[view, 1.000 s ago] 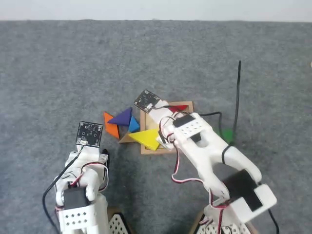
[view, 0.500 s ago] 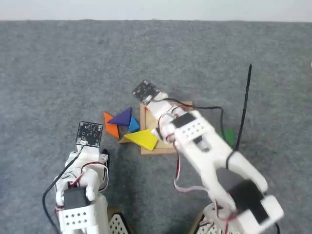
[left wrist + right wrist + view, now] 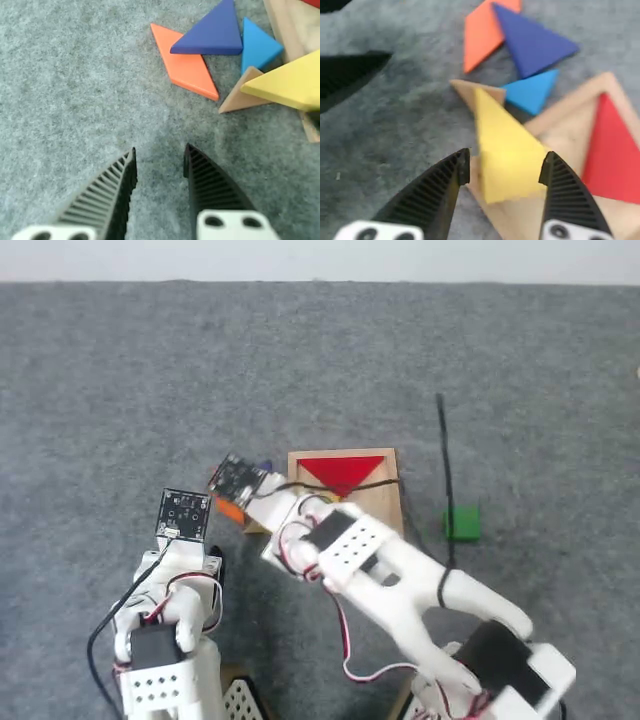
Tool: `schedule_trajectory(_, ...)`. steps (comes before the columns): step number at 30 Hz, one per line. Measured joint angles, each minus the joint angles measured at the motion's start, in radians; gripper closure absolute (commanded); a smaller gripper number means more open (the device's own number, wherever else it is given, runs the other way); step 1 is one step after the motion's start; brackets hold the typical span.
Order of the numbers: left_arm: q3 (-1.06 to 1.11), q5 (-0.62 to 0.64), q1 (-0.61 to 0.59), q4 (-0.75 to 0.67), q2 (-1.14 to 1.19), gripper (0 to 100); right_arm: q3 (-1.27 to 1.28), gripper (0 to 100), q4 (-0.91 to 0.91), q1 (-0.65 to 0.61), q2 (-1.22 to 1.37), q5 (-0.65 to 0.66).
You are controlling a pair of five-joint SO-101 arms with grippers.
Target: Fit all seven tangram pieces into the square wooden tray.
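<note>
The square wooden tray (image 3: 390,502) holds a red triangle (image 3: 345,473), also seen as the red triangle (image 3: 612,145) in the right wrist view. A yellow triangle (image 3: 505,150) leans over the tray's left rim (image 3: 570,117), and my right gripper (image 3: 507,155) hangs open above it, one finger on each side. On the carpet beside it lie an orange parallelogram (image 3: 185,70), a dark blue triangle (image 3: 212,35), a light blue triangle (image 3: 257,47) and a plain wooden triangle (image 3: 240,95). My left gripper (image 3: 160,151) is open over bare carpet, short of these pieces.
A small green square (image 3: 462,522) lies on the carpet to the right of the tray. A black cable (image 3: 442,470) rises from the right arm (image 3: 350,550) beside the tray. The left arm (image 3: 170,610) stands at the lower left. Grey carpet stretches all around.
The right arm has swung left from over the tray to above the loose pieces, uncovering the red triangle in the tray. The left arm has kept still.
</note>
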Motion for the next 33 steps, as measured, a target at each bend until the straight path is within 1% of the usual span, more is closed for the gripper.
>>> schedule_trajectory(8,0.0,0.0,0.0,0.0,0.0,85,-0.011,76.3,-0.008,-0.014,0.089,0.023)
schedule_trajectory(13,0.0,0.0,0.0,0.0,0.0,85,-0.092,76.4,0.064,0.012,0.14,0.028)
schedule_trajectory(17,0.0,0.0,0.0,0.0,0.0,85,-0.123,76.4,0.077,0.031,0.175,0.055)
schedule_trajectory(23,0.0,0.0,0.0,0.0,0.0,85,-0.14,79.8,0.083,0.041,0.193,0.068)
schedule_trajectory(33,0.0,0.0,0.0,0.0,0.0,85,-0.166,80.1,0.121,0.057,0.199,0.12)
